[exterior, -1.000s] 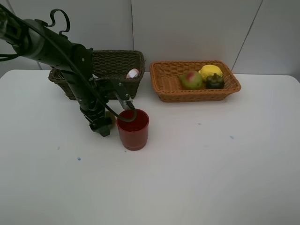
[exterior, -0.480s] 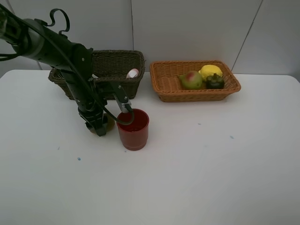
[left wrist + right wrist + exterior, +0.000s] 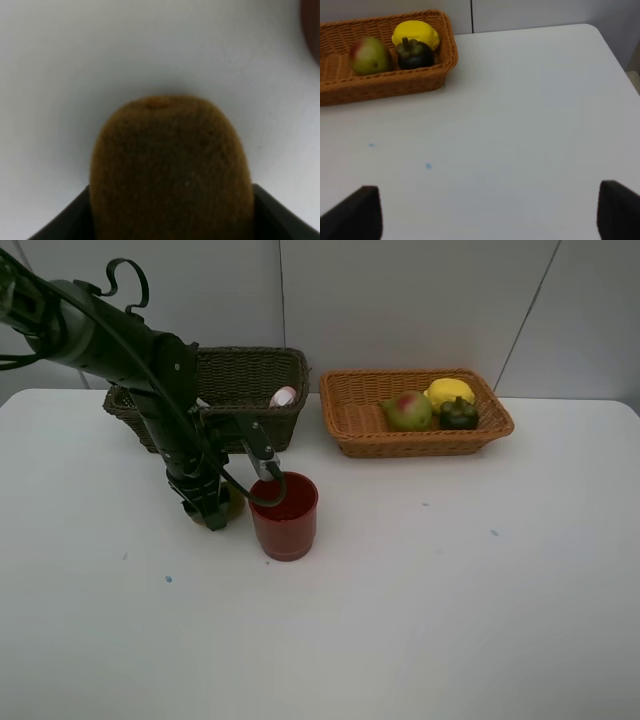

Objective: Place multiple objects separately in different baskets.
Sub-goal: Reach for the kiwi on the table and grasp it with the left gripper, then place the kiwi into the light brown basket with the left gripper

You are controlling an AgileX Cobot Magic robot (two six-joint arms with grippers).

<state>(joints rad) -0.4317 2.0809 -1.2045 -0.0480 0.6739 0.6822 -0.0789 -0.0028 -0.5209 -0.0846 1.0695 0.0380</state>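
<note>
A brown kiwi [image 3: 170, 170] lies on the white table, and my left gripper [image 3: 212, 508] is shut on it, a dark finger [image 3: 65, 220] pressing on each side. In the high view the kiwi [image 3: 232, 502] peeks out just left of the red cup [image 3: 285, 515]. The dark basket [image 3: 250, 365] behind holds a pink-white object [image 3: 284, 396]. The orange basket [image 3: 360, 435] holds a pear [image 3: 407, 411], a lemon [image 3: 449, 392] and a mangosteen [image 3: 459, 414]. My right gripper [image 3: 487, 212] stands open over bare table, outside the high view.
The red cup's rim [image 3: 312, 25] sits close beside the kiwi. The left arm's cable loops over the cup's left edge. From the right wrist, the orange basket [image 3: 380, 87] lies ahead, with the table's far right corner [image 3: 592, 27] beyond.
My left gripper has closed its fingers on the kiwi. The cup, both baskets and their contents have stayed put.
</note>
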